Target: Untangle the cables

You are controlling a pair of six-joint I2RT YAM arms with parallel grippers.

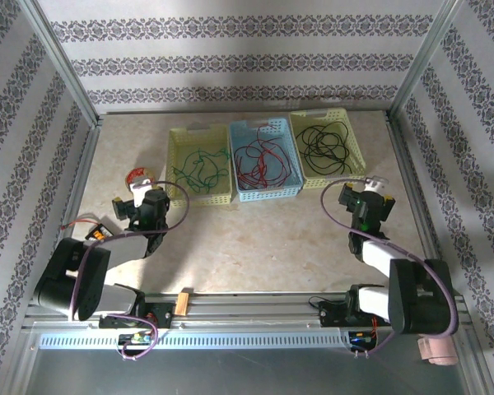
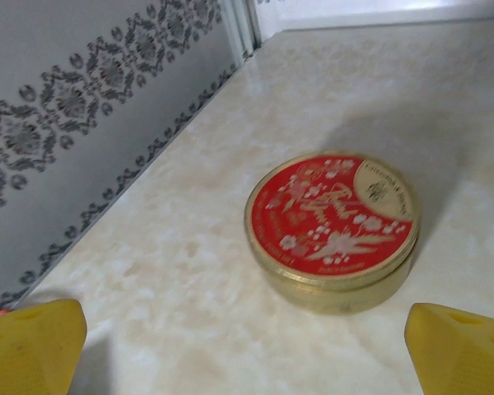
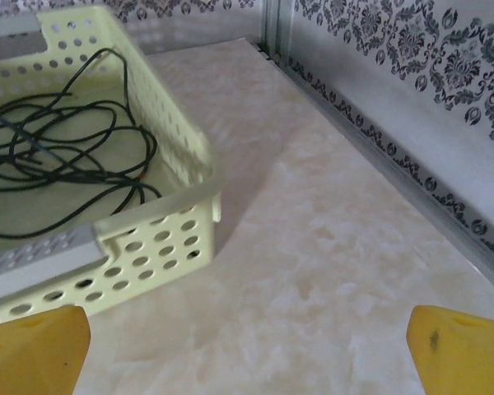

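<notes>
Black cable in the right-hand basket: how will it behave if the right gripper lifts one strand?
Likely floppy: the black cable lies in loose, thin loops. It is probably light, but overlapping loops may drag up together. It might snag on the perforated wall of the yellow basket.

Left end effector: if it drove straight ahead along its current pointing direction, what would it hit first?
Most likely the round red-lidded tin, sitting on the table just ahead of the left end effector, slightly right of centre; depth is unclear.
</notes>
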